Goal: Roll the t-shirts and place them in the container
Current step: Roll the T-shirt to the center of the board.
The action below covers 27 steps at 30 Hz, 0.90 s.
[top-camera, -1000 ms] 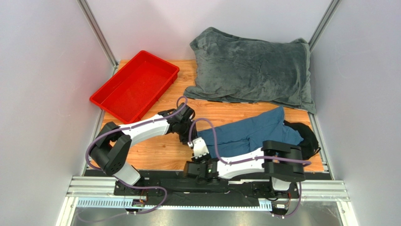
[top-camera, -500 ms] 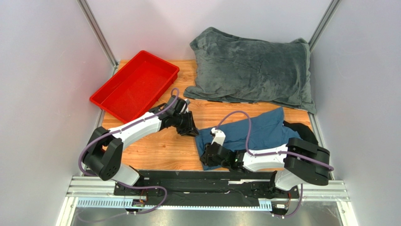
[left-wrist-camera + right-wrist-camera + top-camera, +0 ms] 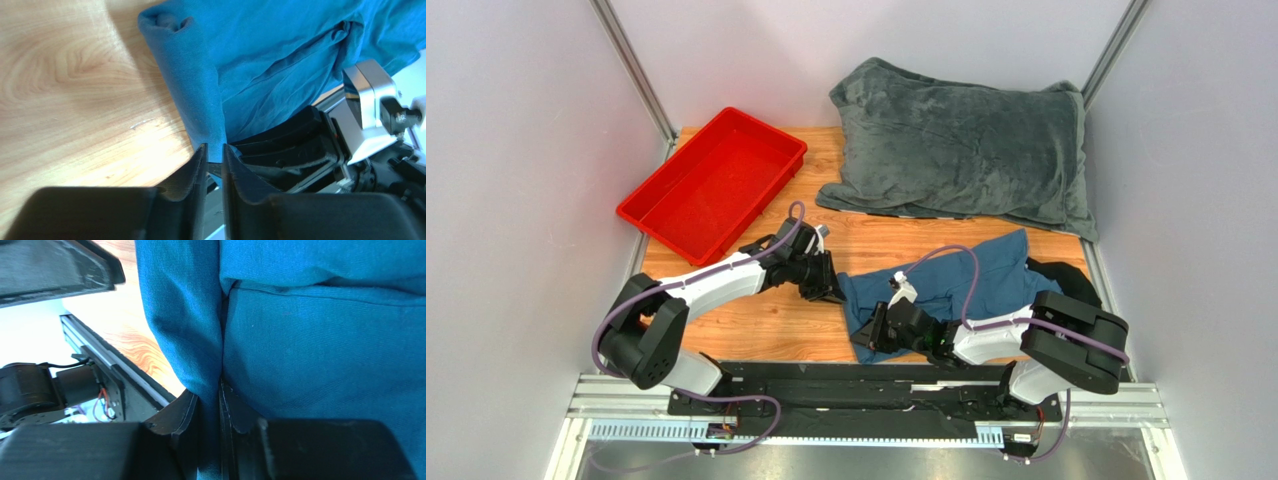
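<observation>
Near edge: both arm bases on the black rail (image 3: 826, 372).

Right arm folded low and flat along the near side of the wooden table (image 3: 766, 322), elbow by its base, forearm pointing left. The right gripper (image 3: 869, 333) is at the near-left corner of the teal t-shirt (image 3: 1006, 272). In the right wrist view the right gripper (image 3: 210, 402) is clamped on a vertical fold of the t-shirt (image 3: 320, 340), with cloth running down between the fingers.

Left arm stretched low from its base, out and rightward across the table, wrist tipped down. The left gripper (image 3: 829, 287) meets the shirt's left edge. In the left wrist view the jaws of the left gripper (image 3: 215, 156) are only a thin slit apart, and the folded hem of the t-shirt (image 3: 260, 55) runs right into the tips. Can't tell if it's actually pinched.

T-shirt lies crumpled on the right half of the table, between the two grippers and the right wall. Dark black cloth (image 3: 1074, 285) touches its right end.

Farther back: red tray (image 3: 711, 185) at far left, grey plush blanket (image 3: 961, 150) at far right.
</observation>
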### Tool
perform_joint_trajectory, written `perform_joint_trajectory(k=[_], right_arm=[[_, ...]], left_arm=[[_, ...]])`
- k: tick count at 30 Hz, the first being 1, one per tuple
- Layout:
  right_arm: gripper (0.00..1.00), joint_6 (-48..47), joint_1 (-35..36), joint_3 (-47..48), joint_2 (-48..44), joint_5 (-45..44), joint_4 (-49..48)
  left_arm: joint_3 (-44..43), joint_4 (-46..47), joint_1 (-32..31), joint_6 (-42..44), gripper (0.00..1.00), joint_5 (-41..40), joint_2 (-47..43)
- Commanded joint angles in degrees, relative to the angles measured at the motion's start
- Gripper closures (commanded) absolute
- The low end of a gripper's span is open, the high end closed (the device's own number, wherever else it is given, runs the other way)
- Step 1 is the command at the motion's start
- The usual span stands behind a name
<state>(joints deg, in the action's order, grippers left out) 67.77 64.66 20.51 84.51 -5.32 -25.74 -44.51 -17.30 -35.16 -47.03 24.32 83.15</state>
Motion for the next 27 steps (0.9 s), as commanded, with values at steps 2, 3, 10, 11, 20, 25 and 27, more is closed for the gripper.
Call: perform_joint_trajectory(k=[2, 3, 10, 11, 20, 25, 27], right_arm=[[0.8, 2.72, 0.02, -1.97, 2.5, 2.6, -1.16], [0.81, 2.89, -0.06, -1.88, 2.76, 2.51, -1.33], [0.82, 3.07, -0.06, -2.06, 3.99, 2.25, -2.12], [0.83, 3.25, -0.06, -2.06, 4.17, 2.33, -2.12], [0.85, 3.34, -0.24, -1.97, 5.05, 2.33, -3.35], [0.86, 3.51, -0.15, -2.05, 5.84, 2.6, -4.41], [0.87, 3.6, -0.15, -2.14, 6.02, 2.77, -4.85]], left_arm=[[-3.55, -5.69, -0.61, 5.62, 0.62, -6.19, -2.56], [-5.65, -7.38, -0.88, 6.93, 0.57, -7.78, -2.39], [-14.46, -19.7, -6.23, 3.88, 0.54, -22.72, 2.79], [-15.07, -20.92, -6.85, 2.57, 0.54, -23.6, 3.32], [-25.27, -31.21, -13.62, -2.98, 0.45, -37.32, 12.55], [-27.29, -31.39, -13.89, -3.95, 0.43, -38.82, 16.07], [-27.73, -31.3, -13.89, -4.39, 0.43, -38.73, 17.56]])
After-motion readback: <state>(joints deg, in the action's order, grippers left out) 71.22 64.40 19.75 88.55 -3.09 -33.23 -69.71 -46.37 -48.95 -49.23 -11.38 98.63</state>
